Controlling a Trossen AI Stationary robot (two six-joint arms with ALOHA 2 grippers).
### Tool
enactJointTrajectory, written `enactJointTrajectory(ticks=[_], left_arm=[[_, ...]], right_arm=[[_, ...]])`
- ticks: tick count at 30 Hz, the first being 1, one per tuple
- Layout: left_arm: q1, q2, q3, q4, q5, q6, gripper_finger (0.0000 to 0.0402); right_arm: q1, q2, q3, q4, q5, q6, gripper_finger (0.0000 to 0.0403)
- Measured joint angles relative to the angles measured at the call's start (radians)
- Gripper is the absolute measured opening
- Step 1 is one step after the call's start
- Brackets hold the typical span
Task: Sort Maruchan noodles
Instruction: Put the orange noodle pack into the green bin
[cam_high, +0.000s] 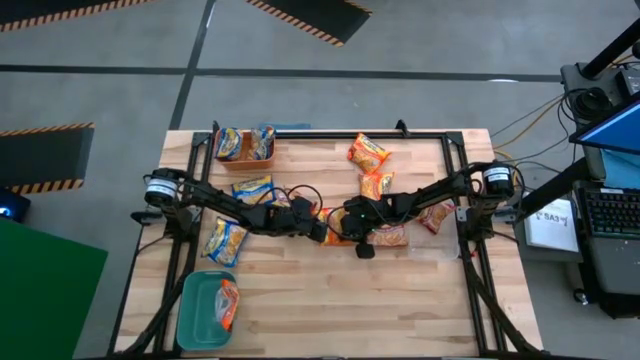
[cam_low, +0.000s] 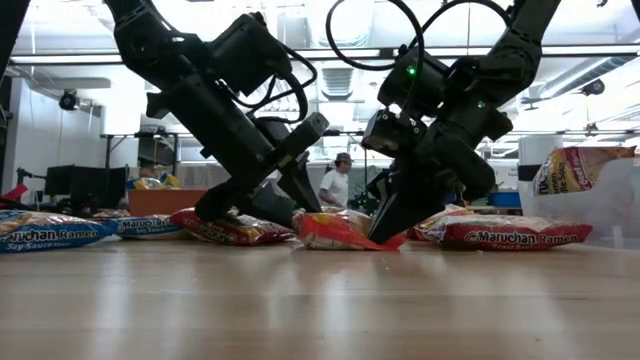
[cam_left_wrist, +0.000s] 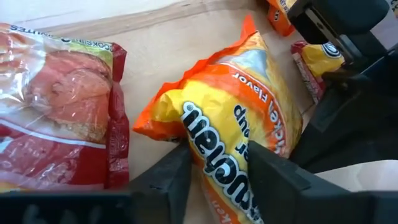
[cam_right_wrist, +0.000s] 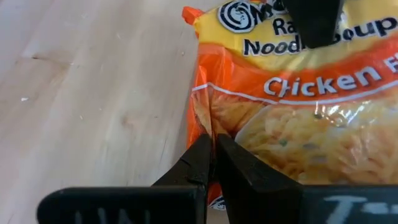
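An orange Maruchan chicken packet (cam_high: 336, 232) lies on the wooden table (cam_high: 330, 300) at its middle, between my two grippers; it also shows in the low view (cam_low: 335, 232). My left gripper (cam_high: 320, 226) comes from the left and is closing on it (cam_left_wrist: 224, 168). My right gripper (cam_high: 352, 228) comes from the right and is shut on its edge (cam_right_wrist: 210, 149). A red packet (cam_left_wrist: 56, 106) lies just beside the left gripper. Blue-and-yellow packets (cam_high: 252, 188) (cam_high: 225, 240) lie at the left, orange ones (cam_high: 367, 152) (cam_high: 376, 184) at the far middle, and red ones (cam_high: 435, 215) at the right. My left gripper is closing its two fingers around the orange packet's end (cam_left_wrist: 214, 152), slanting down from the table's left. The packet bulges up between them and rests on the table. My right gripper pinches the packet's thin side edge (cam_right_wrist: 200, 121) between its nearly closed fingertips (cam_right_wrist: 233, 158), slanting down from the table's right. The packet lies flat on the wood.
An orange bin (cam_high: 245, 148) with blue-and-yellow packets stands at the far left. A teal bin (cam_high: 205, 308) with one packet stands at the near left. A clear container (cam_low: 610, 205) stands at the right. A person (cam_low: 333, 185) stands in the room behind the table.
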Motion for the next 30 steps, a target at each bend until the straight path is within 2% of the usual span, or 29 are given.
enactJointTrajectory(ticks=[4, 10, 19, 22, 25, 30], left_arm=[[-0.001, 0.000, 0.002, 0.001, 0.000, 0.034, 0.0082], [-0.001, -0.002, 0.002, -0.005, -0.004, 0.101, 0.0045], [-0.027, -0.007, 0.071, -0.029, -0.011, 0.332, 0.0038], [-0.045, -0.011, 0.117, -0.062, -0.048, 0.424, 0.0038], [-0.074, -0.012, 0.182, -0.136, -0.106, 0.544, 0.0038], [-0.130, -0.013, 0.330, -0.341, -0.204, 0.683, 0.0038]], right_arm=[[0.000, -0.038, -0.002, -0.023, 0.010, 0.003, 0.0017], [0.000, -0.163, -0.005, -0.119, 0.006, -0.001, 0.0017], [-0.003, -0.399, -0.003, -0.184, 0.003, -0.045, 0.0017], [-0.003, -0.470, -0.003, -0.181, 0.002, -0.067, 0.0018], [-0.003, -0.531, -0.003, -0.186, 0.005, -0.095, 0.0018], [-0.003, -0.627, -0.002, -0.240, 0.093, -0.140, 0.0018]])
